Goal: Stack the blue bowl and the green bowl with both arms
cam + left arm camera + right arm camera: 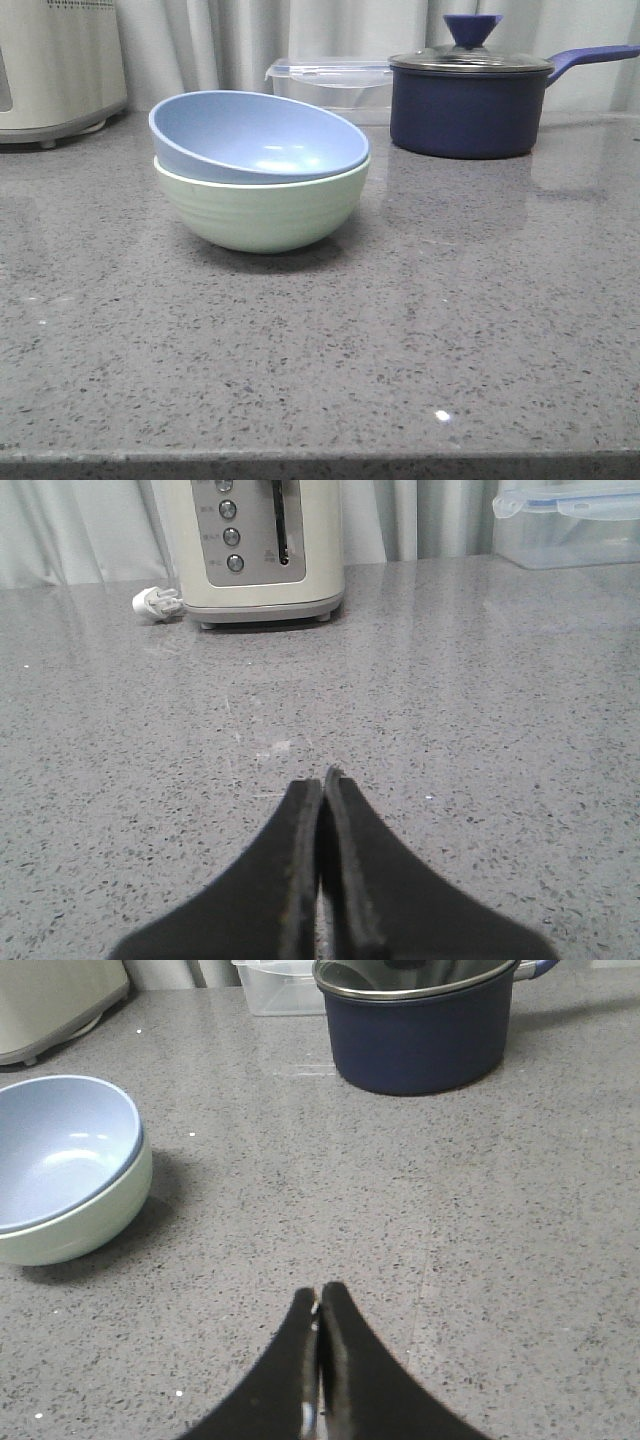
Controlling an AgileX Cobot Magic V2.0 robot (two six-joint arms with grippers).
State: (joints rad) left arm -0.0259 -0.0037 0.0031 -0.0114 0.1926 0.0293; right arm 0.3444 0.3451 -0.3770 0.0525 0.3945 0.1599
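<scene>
On the grey speckled stone counter [450,330], the glossy pale-blue bowl [258,135] sat tilted inside the smooth mint-green bowl [262,212]; a knock might have unseated it. Left gripper [323,780] and right gripper [319,1295] were pressed together, empty, apart from the bowls.

Your left gripper [322,780]: matte black, two broad fingers [262,880] tapering from wide base to narrow rounded tips; inner edges thin, slightly rough and scuffed, greyish wear along seam. Your right gripper [319,1295]: same matte black, same curved wedge fingers [355,1370], small pale glint low between them. You see no cables, screws or markings.
</scene>
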